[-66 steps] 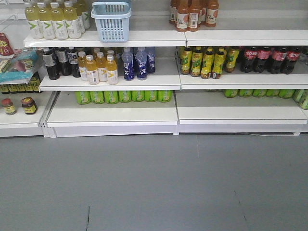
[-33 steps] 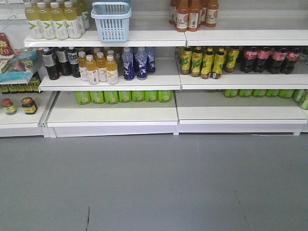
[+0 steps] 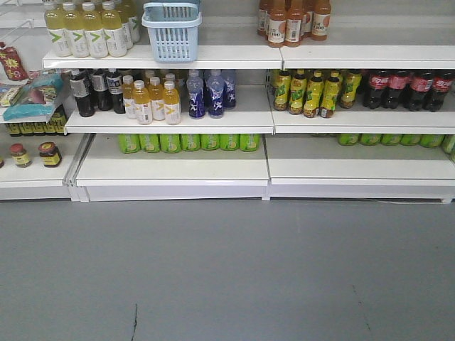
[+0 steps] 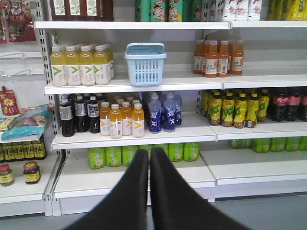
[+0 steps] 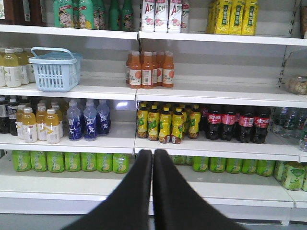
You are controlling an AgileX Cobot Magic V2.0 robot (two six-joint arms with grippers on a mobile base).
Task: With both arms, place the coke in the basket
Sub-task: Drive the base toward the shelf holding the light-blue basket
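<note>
Left gripper (image 4: 149,153): nearest, low in its own wrist view; the two black fingers pressed flat together along their length, facing the shelving.
Right gripper (image 5: 152,153): same pose, fingers clenched tip to tip, well apart from any bottle.
Floor (image 3: 227,270): bare grey, between the robot and the shelving.
Lowest shelf (image 3: 170,167): green bottles (image 3: 188,142) in a row along its back.
Coke (image 5: 229,123): four red-capped bottles upright in a row on the middle shelf, right-hand bay, just right of the yellow-labelled bottles (image 5: 165,123).
Basket (image 3: 170,32): light blue, upright on the shelf above, near the middle of the left-hand bay by its front edge, between pale yellow bottles (image 3: 85,30) and orange-drink bottles (image 3: 291,21).
</note>
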